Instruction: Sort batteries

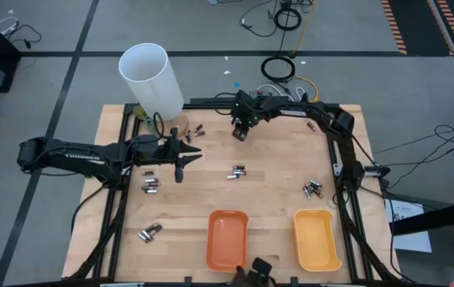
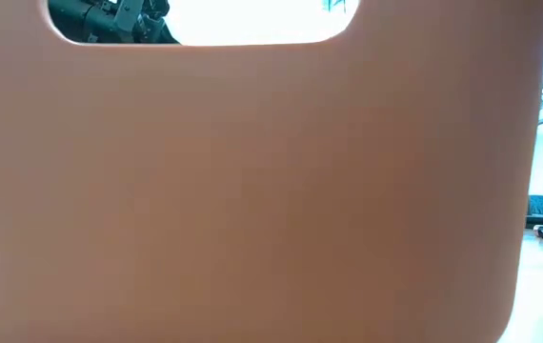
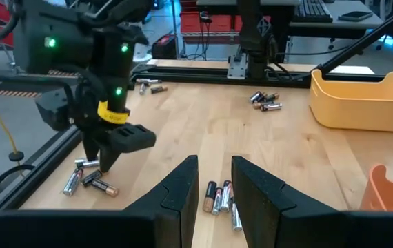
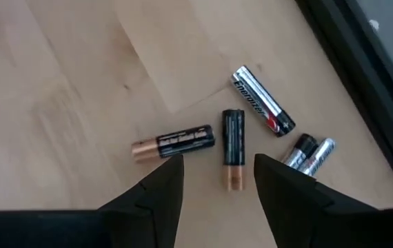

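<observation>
High view showed you a wooden table (image 1: 275, 199) on grey floor. Both grippers' jaws stood parted, empty; the dark battery (image 4: 233, 148) between the right gripper (image 4: 217, 180) fingers lay lengthwise, coppery end toward them

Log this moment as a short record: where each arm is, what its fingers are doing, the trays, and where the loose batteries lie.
left gripper: mid-table left, fingers open, empty, aimed at the small cluster of silvery and dark batteries at the centre
right gripper: far side of the table, fingers open, empty, above the dark copper-ended battery
orange plastic tray: near edge, no batteries seen inside
yellow plastic tray: near edge right, no batteries seen inside
other batteries: scattered in small groups on the wooden table
tall white tube: far left corner
</observation>
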`<state>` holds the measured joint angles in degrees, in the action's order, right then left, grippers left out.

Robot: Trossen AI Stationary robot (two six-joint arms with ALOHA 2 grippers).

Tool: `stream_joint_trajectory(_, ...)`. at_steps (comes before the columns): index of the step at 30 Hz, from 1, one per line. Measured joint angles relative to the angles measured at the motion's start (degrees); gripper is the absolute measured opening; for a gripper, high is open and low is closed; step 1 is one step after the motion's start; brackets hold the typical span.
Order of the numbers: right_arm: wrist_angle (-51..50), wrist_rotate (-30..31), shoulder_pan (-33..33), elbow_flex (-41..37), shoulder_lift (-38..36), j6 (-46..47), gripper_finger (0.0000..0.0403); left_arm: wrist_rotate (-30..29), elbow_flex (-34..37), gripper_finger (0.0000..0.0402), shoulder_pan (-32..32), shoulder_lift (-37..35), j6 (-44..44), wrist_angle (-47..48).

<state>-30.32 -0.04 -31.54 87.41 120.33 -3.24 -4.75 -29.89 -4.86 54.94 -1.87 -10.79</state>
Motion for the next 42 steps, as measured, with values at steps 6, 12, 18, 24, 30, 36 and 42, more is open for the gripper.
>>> stream_joint_trajectory(6,0.11,-2.05,-1.20,0.16,1.82,-3.11,0.0169,0.00,0.00,0.0097,0.00,0.00,0.02,1.08)
stream_joint_trajectory(12,0.56,-2.22,-1.78,0.16,2.03,-4.75,0.0168,0.00,0.00,0.0097,0.00,0.00,0.02,1.06)
stream_joint_trajectory(18,1.08,-3.33,-1.84,0.21,3.40,-4.50,0.0142,0.00,0.00,0.0097,0.00,0.00,0.02,1.08)
stream_joint_trajectory(24,1.35,-3.29,-1.78,0.47,4.98,-3.31,0.0109,0.00,0.00,0.0097,0.00,0.00,0.02,1.01)
stream_joint_trajectory(30,-0.14,-3.12,-1.73,0.37,4.34,-2.88,0.0051,0.00,-0.01,0.0097,0.00,0.00,0.02,1.06)
stream_joint_trajectory(36,-2.17,-2.66,-1.73,0.09,2.73,-0.93,0.0018,0.00,0.00,0.0097,0.00,0.00,0.02,1.03)
stream_joint_trajectory(42,-5.44,-2.66,-1.73,-0.01,-2.71,-0.40,0.0018,0.00,-0.01,0.0097,0.00,0.00,0.04,0.99)
